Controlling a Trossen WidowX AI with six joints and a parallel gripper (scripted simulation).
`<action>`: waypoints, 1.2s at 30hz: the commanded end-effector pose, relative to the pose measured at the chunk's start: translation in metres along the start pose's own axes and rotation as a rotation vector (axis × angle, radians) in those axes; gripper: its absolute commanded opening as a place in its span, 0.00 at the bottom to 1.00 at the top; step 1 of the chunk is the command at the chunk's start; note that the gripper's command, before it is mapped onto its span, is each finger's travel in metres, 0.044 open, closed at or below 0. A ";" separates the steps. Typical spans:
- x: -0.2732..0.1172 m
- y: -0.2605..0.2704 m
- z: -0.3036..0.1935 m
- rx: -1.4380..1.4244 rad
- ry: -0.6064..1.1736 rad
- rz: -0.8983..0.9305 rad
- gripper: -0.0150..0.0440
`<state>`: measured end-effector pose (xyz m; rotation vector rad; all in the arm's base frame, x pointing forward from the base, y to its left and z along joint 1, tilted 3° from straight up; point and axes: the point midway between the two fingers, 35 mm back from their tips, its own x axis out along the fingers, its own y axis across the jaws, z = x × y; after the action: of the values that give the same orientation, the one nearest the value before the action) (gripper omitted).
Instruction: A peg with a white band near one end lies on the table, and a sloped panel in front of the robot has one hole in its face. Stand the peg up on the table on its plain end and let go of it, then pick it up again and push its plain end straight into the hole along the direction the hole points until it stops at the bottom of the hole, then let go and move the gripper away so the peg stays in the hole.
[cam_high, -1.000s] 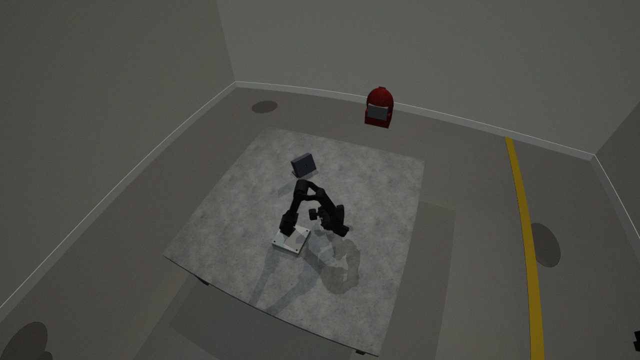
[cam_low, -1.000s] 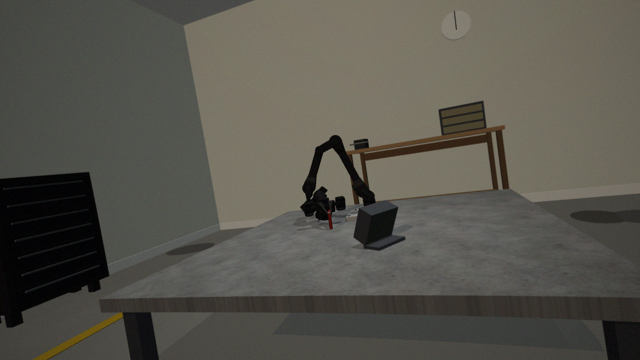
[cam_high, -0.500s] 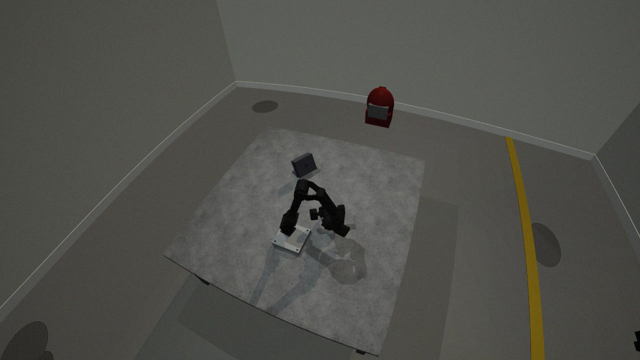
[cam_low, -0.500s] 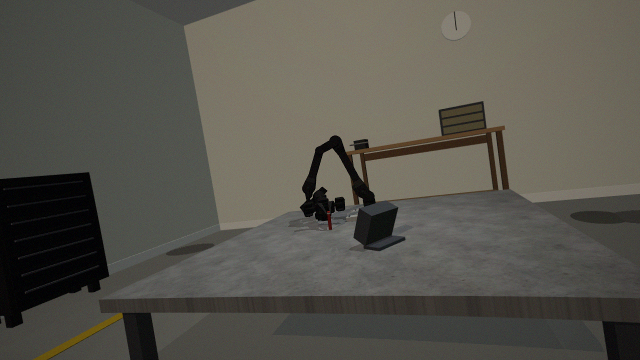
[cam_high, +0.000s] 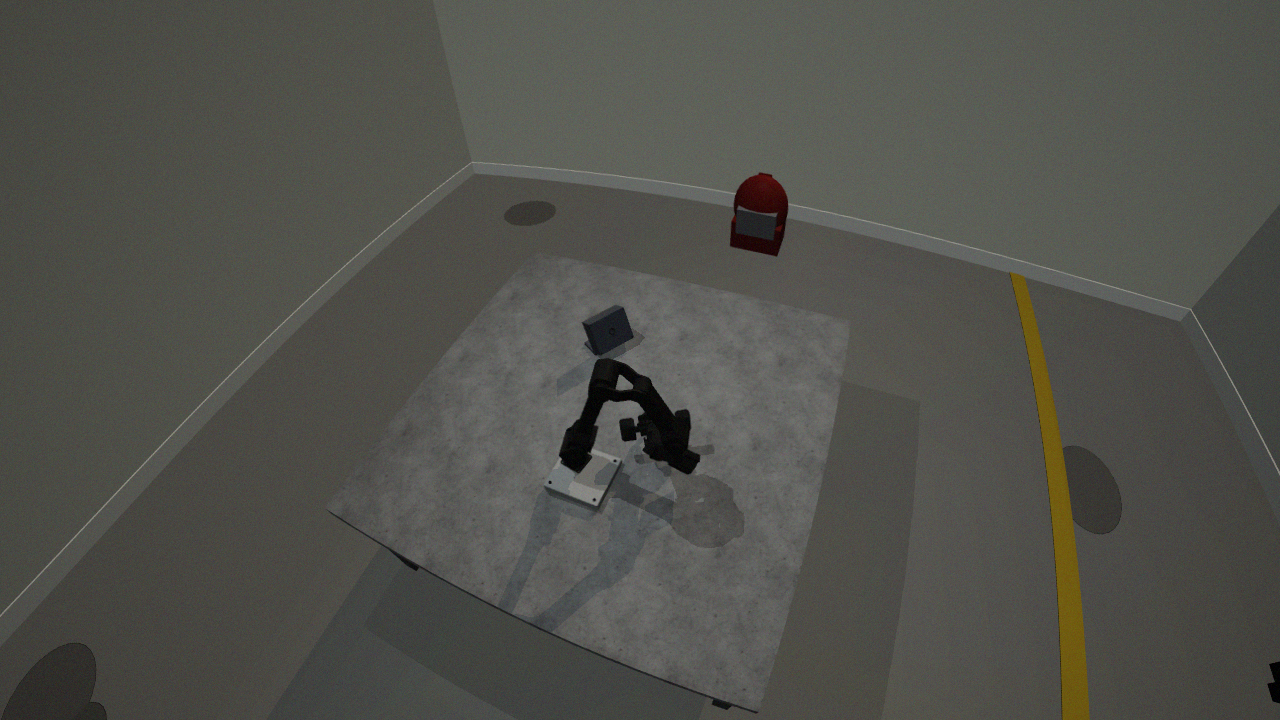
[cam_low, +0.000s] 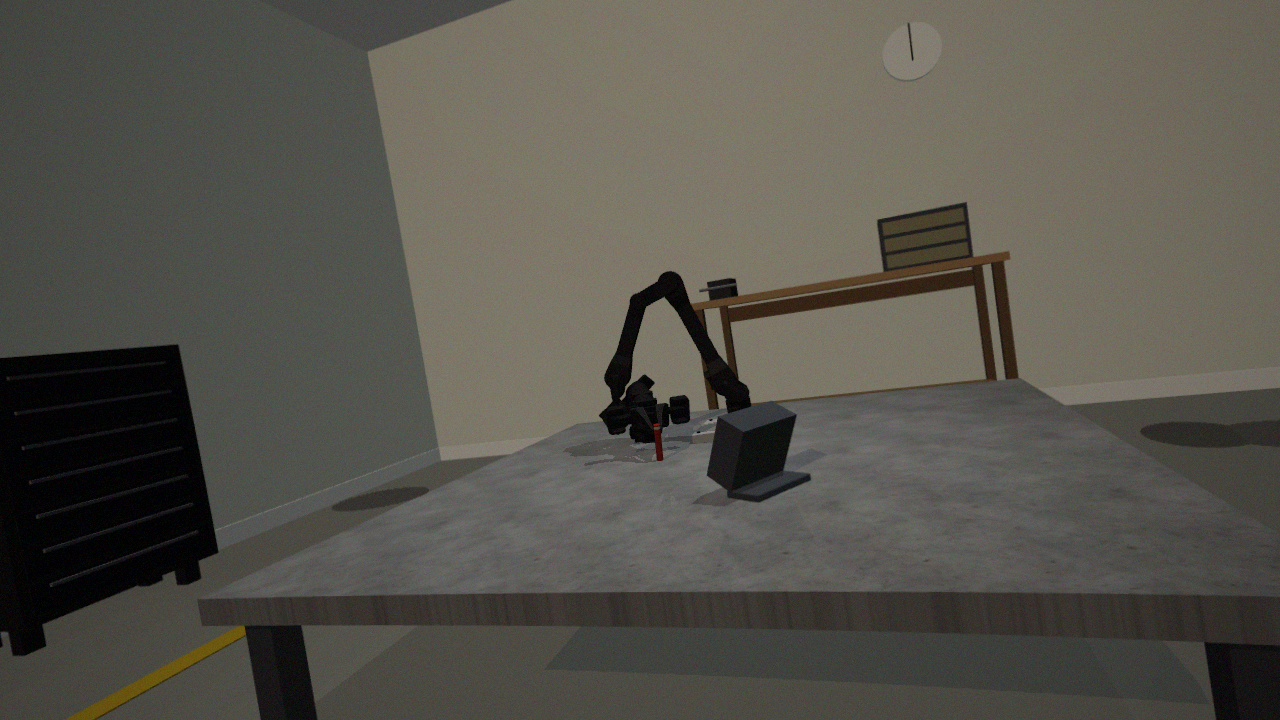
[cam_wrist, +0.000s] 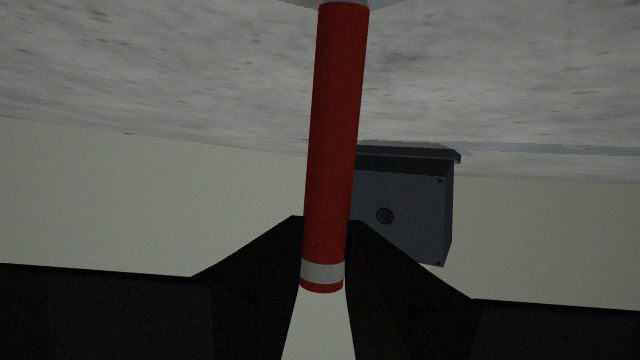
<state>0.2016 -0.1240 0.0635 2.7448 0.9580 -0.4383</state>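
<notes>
At the wrist: black tapered fingers (cam_low: 660, 414), 1 on each side of the peg, pinching it near its banded end.
Peg: red smooth cylinder (cam_low: 658, 443) (cam_wrist: 335, 135), upright, banded end up between the fingers, plain end down at the bench surface; whether it bears weight there, I cannot tell.
Band: 1 white ring (cam_wrist: 322, 273) round the peg, with a short red rim past it.
Arm: black jointed arm (cam_high: 657, 407) (cam_low: 689, 322), folded high at the elbow, its wrist low over the bench.
Base: white square plate (cam_high: 586, 488) (cam_low: 702, 438) with dark bolt holes, flat on the bench near the peg.
Bench: mottled grey top (cam_high: 733, 340) (cam_low: 626, 537) (cam_wrist: 200, 65) under arm, peg and panel.
Panel: blue-grey sloped block (cam_high: 610, 330) (cam_low: 753, 445) (cam_wrist: 410, 200) on a flat foot, apart from the peg.
Hole: 1 round dark opening (cam_high: 612, 331) (cam_wrist: 385, 216) in the panel's face, with no peg in it.
Floor: yellow stripe (cam_high: 1047, 429) (cam_low: 161, 671) alongside the bench; black ribbed cabinet (cam_low: 98, 465) near it.
Beyond the bench: red rounded object (cam_high: 760, 192) with a grey face.
Far wall: brown wooden table (cam_low: 850, 293), white round clock (cam_low: 911, 51) above.
</notes>
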 end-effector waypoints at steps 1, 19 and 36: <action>0.000 0.000 0.001 0.001 0.000 0.000 0.34; -0.003 0.001 0.004 0.002 0.002 0.009 0.34; -0.005 0.003 0.005 0.004 0.010 0.020 0.34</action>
<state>0.1991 -0.1298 0.0627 2.7614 0.9305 -0.4237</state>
